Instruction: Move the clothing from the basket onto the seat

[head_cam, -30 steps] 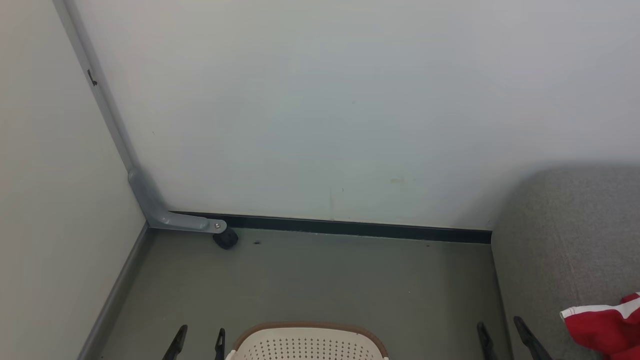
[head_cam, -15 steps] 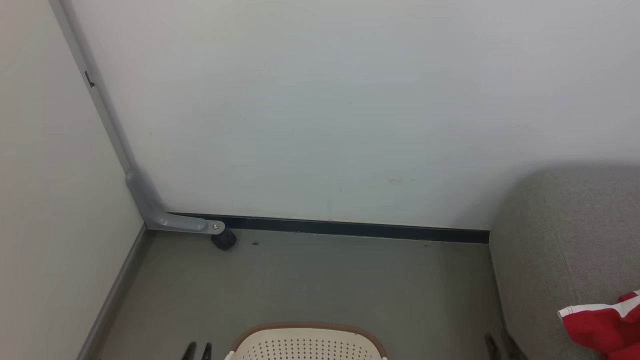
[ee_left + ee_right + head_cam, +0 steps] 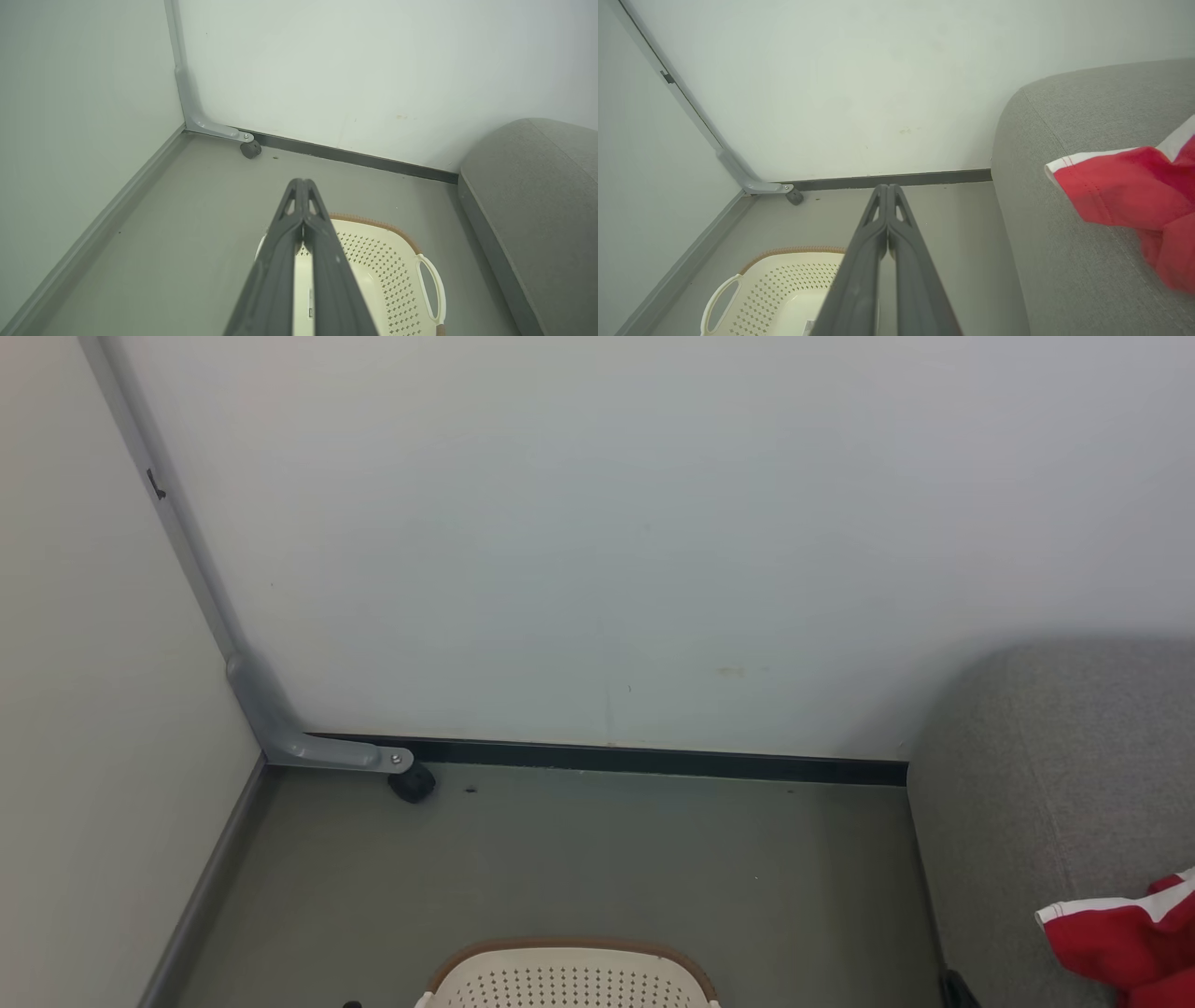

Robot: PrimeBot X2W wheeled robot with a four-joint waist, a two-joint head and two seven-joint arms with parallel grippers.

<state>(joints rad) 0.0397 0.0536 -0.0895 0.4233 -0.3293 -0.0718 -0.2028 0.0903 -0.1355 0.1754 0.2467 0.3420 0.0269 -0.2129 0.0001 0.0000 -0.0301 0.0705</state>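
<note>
Left tool [image 3: 303, 183] and right tool [image 3: 888, 187], both closed empty, over grey floor [image 3: 560, 859] by white wall [image 3: 653, 523].

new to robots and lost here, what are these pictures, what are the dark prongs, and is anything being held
This is a wheeled robot with two arms, seen through its own cameras. One picture comes from its head, looking down at a grey floor in a room corner. Two others come from a camera on each wrist, looking along the long dark left fingers and right fingers. Both pairs are pressed shut with nothing between them. On the floor stands a cream perforated basket. Beside it, to the robot's right, is a big grey seat, and red clothing with white trim lies on it.
</note>
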